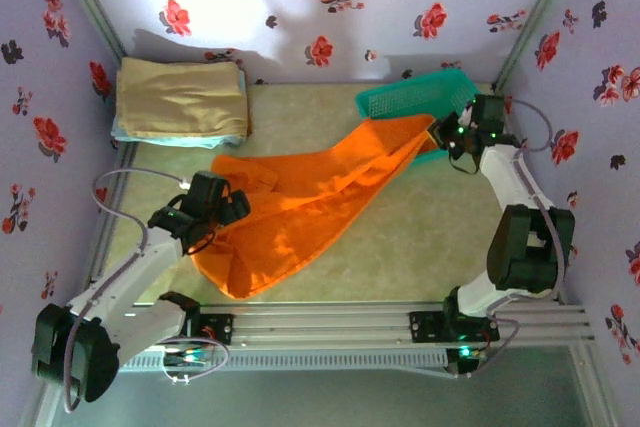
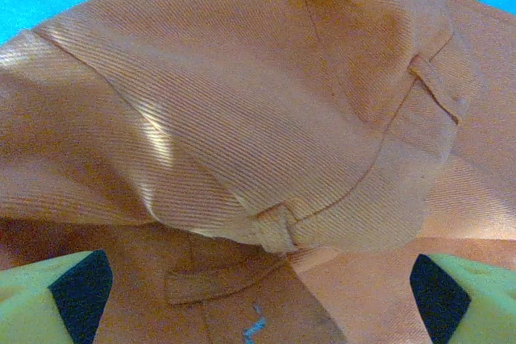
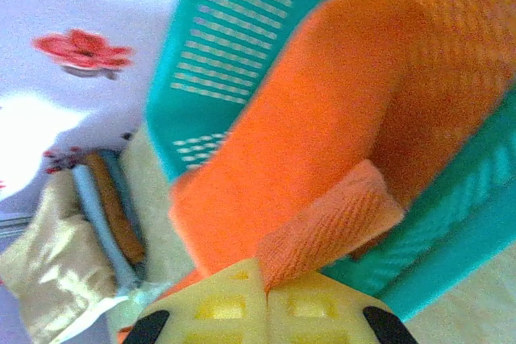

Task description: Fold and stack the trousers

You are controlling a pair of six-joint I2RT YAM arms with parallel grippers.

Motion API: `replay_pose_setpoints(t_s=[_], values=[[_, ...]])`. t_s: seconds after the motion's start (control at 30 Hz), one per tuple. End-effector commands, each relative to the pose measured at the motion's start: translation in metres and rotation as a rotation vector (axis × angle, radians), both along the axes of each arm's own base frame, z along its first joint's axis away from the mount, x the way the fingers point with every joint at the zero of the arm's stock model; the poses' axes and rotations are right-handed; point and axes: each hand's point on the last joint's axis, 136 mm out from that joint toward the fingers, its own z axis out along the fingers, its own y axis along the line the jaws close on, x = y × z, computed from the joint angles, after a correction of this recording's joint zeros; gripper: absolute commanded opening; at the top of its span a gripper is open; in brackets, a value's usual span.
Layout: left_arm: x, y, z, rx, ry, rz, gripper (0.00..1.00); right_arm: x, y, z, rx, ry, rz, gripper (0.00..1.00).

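Starting with the table: pale top, walled in by flowered panels. The orange trousers lie spread diagonally across its middle, loosely rumpled, not folded. Waist end sits at the near left by the left arm; one leg runs up to the far right, its end reaching into the teal basket.

The basket is slatted plastic, tilted, at the far right corner. In the right wrist view the orange cloth drapes over the basket wall.

Far left corner: a folded tan cloth on top of a folded light blue cloth, well apart from the trousers.

The right gripper is at the basket. Its pads are pressed together, pinching a corner of the trouser leg that sticks out from between them.

The left gripper is over the waist end, jaws spread wide, with a green finger in each lower corner of its wrist view. Waistband and belt loops lie below the fingers, ungripped. Cannot tell if the fingers touch the cloth.
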Motion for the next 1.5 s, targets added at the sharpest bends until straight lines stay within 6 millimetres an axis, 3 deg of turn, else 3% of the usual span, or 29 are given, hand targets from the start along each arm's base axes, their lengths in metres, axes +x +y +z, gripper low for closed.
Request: replay_pose_setpoints(t_s=[0.0,0.1,0.2,0.3,0.43,0.47,0.53,0.6,0.63,0.77,0.9,1.17,1.3,1.47], values=[[-0.001,0.004,-0.003,0.005,-0.009,-0.001,0.98,-0.008,-0.002,0.106,-0.076,-0.244,-0.022,0.0],[-0.001,0.005,-0.005,-0.007,-0.023,0.011,0.98,-0.05,0.0,0.136,-0.131,-0.317,-0.043,0.0],[-0.001,0.005,-0.007,-0.022,-0.037,0.011,0.98,-0.099,0.001,0.147,-0.212,-0.379,-0.054,0.0],[0.0,0.003,-0.009,-0.034,-0.039,-0.001,0.98,-0.148,-0.001,0.144,-0.267,-0.403,-0.055,0.0],[-0.001,0.003,-0.014,-0.036,-0.035,-0.007,0.98,-0.212,-0.001,0.125,-0.3,-0.436,-0.048,0.0],[-0.001,0.003,-0.015,-0.036,-0.035,-0.006,0.98,-0.224,-0.003,0.116,-0.314,-0.437,-0.048,0.07],[-0.002,0.004,-0.018,-0.034,-0.031,-0.005,0.98,-0.249,-0.018,0.095,-0.355,-0.396,-0.107,0.42],[-0.002,0.004,-0.018,-0.039,-0.031,-0.002,0.98,-0.26,-0.028,0.068,-0.384,-0.29,-0.146,0.67],[-0.001,0.004,-0.018,-0.042,-0.031,0.0,0.98,-0.263,-0.033,0.057,-0.404,-0.231,-0.155,0.69],[-0.001,0.001,-0.015,-0.062,-0.03,-0.007,0.98,-0.258,-0.035,0.052,-0.421,-0.172,-0.158,0.69],[-0.002,0.001,-0.017,-0.054,-0.019,-0.011,0.99,-0.22,-0.008,0.051,-0.284,-0.17,-0.081,0.69],[-0.002,0.002,-0.019,-0.055,-0.017,-0.004,0.99,-0.149,0.036,-0.004,-0.129,-0.072,0.004,0.72],[0.002,0.001,-0.02,-0.054,-0.01,0.003,0.99,-0.105,0.067,-0.029,-0.031,-0.028,0.069,0.65],[0.003,0.001,-0.024,-0.041,0.007,-0.005,1.0,-0.073,0.095,-0.05,-0.015,0.017,0.127,0.52]])
